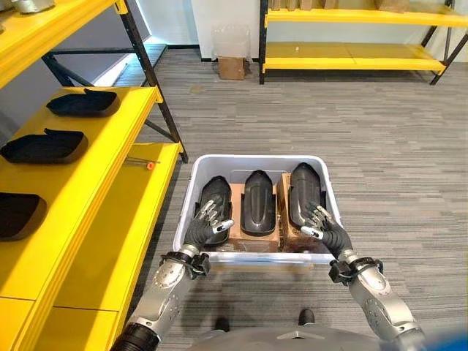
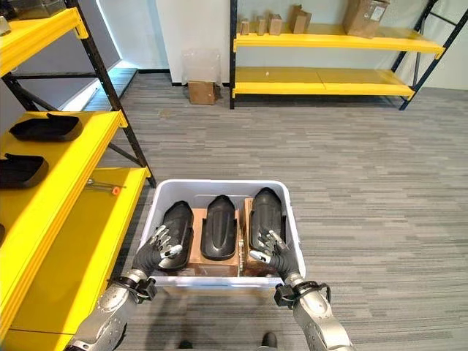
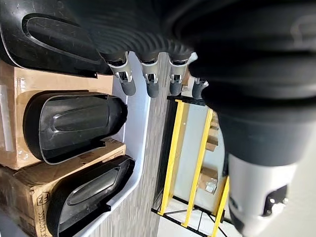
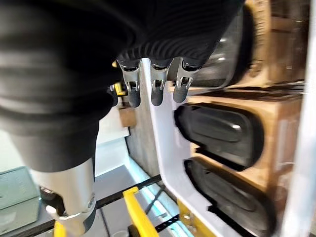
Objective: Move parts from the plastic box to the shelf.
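My left hand (image 1: 208, 223) and right hand (image 1: 319, 223), fingers relaxed and holding nothing, hover over the outer black parts (image 1: 259, 201) in the plastic box (image 1: 191, 191). The eye views add the yellow shelf (image 1: 88, 157) bearing more parts.

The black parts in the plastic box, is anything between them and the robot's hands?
Nothing visible. The box is open-topped, and the left hand and right hand already reach over its near rim, above the outer two of three black parts.

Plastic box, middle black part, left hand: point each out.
plastic box (image 1: 257, 159): left eye view, far rim.
middle black part (image 1: 258, 201): left eye view, centre of its top.
left hand (image 1: 207, 224): left eye view, back of hand.
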### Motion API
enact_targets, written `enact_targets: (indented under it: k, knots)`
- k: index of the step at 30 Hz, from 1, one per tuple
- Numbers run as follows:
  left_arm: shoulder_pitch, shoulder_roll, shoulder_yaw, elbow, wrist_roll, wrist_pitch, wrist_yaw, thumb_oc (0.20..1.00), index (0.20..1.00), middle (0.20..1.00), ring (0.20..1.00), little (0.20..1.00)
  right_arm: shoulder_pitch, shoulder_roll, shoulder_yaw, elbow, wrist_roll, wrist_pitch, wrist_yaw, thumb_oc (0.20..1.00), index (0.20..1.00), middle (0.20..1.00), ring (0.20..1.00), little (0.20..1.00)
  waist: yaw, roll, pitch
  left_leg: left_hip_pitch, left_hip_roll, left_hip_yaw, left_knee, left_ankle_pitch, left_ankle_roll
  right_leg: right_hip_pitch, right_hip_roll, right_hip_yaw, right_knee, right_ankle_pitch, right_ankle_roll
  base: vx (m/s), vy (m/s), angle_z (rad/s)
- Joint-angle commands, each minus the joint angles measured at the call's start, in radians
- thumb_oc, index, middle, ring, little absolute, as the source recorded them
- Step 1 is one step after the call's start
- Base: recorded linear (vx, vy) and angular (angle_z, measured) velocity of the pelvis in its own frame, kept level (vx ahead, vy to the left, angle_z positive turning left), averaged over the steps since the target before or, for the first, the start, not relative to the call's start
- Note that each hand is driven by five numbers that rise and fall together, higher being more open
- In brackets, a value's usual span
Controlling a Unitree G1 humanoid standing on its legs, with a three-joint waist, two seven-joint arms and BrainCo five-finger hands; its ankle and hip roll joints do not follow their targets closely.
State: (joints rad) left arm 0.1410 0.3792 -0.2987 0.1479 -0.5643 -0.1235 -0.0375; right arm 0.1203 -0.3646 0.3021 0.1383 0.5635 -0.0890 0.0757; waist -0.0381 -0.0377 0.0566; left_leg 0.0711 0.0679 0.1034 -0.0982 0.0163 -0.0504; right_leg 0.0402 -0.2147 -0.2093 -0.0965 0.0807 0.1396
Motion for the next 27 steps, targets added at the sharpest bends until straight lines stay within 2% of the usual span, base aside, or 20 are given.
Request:
enact_targets:
  k: [1, 7, 17, 21, 23, 27]
  knots:
    - [-0.033, 0.028, 0.025, -0.057, 0.018, -0.058, -0.009, 1.000, 1.000, 1.000, 1.000, 1.000, -0.133, 0.003, -0.016, -0.054, -0.034, -0.082, -0.031, 1.000, 1.000, 1.000, 1.000, 1.000, 0.020, -0.011, -0.009, -0.015, 0.042, 0.039, 0.011, -0.041, -0.003, 0.018, -0.063, -0.014, 0.009, 0.001, 0.063, 0.00, 0.000, 0.00]
    - [-0.082, 0.031, -0.005, -0.082, -0.032, -0.065, -0.004, 1.000, 1.000, 1.000, 1.000, 1.000, -0.328, 0.020, 0.027, -0.038, -0.047, -0.106, -0.092, 1.000, 1.000, 1.000, 1.000, 1.000, 0.047, -0.014, 0.022, -0.083, 0.052, 0.036, 0.011, -0.012, -0.019, -0.045, -0.061, -0.025, 0.009, 0.011, 0.060, -0.06, -0.026, -0.01]
    - [-0.208, 0.038, -0.034, -0.109, -0.098, -0.119, 0.058, 1.000, 1.000, 1.000, 1.000, 1.000, -0.645, 0.078, 0.082, 0.102, -0.032, -0.140, -0.232, 1.000, 1.000, 1.000, 1.000, 1.000, 0.081, 0.007, 0.095, -0.299, 0.061, 0.019, 0.011, 0.064, -0.042, -0.264, -0.056, -0.012, 0.009, 0.061, 0.053, -0.13, -0.022, 0.01]
    - [-0.239, 0.039, -0.027, -0.104, -0.090, -0.131, 0.080, 1.000, 1.000, 1.000, 1.000, 1.000, -0.729, 0.052, 0.064, 0.123, -0.073, -0.148, -0.279, 1.000, 1.000, 1.000, 1.000, 1.000, 0.087, 0.011, 0.124, -0.350, 0.061, 0.021, 0.011, 0.078, -0.045, -0.318, -0.058, -0.002, 0.009, 0.073, 0.053, -0.07, -0.017, -0.01]
    - [-0.255, 0.040, -0.032, -0.112, -0.092, -0.144, 0.090, 1.000, 1.000, 1.000, 1.000, 1.000, -0.836, 0.016, 0.031, 0.172, -0.114, -0.156, -0.343, 1.000, 1.000, 1.000, 1.000, 1.000, 0.094, 0.025, 0.169, -0.387, 0.060, 0.019, 0.011, 0.093, -0.048, -0.353, -0.062, 0.005, 0.009, 0.084, 0.051, -0.07, -0.017, -0.05]
    - [-0.273, 0.037, -0.043, -0.110, -0.092, -0.149, 0.102, 1.000, 1.000, 1.000, 1.000, 1.000, -0.900, -0.014, 0.000, 0.201, -0.126, -0.167, -0.394, 1.000, 1.000, 1.000, 1.000, 1.000, 0.096, 0.033, 0.201, -0.405, 0.057, 0.023, 0.011, 0.101, -0.047, -0.376, -0.061, 0.011, 0.009, 0.093, 0.051, -0.05, -0.002, -0.03]
